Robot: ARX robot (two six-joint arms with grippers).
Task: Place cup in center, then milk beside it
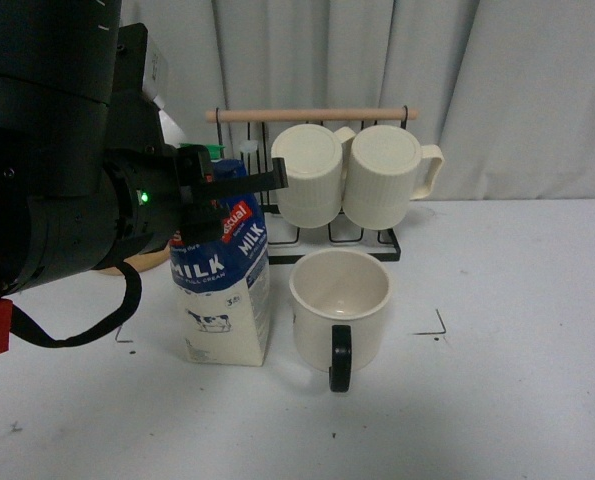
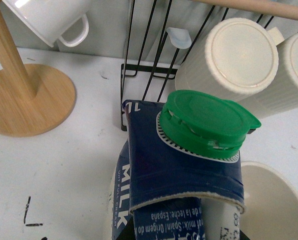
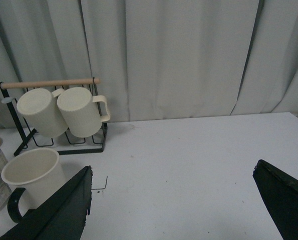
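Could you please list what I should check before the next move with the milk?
1. Cup upright between the corner marks: ok.
2. Milk upright on the table beside the cup: ok.
3. Left hand at the milk's top, grip open or shut: nearly shut.
4. Right hand open, away from both: ok.
5. Room between left hand and rack mugs: cannot tell.

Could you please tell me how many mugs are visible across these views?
4. Two ribbed mugs hang on the rack; the cup stands beside the milk; a small white mug hangs on the wooden stand. The left arm may hide others.
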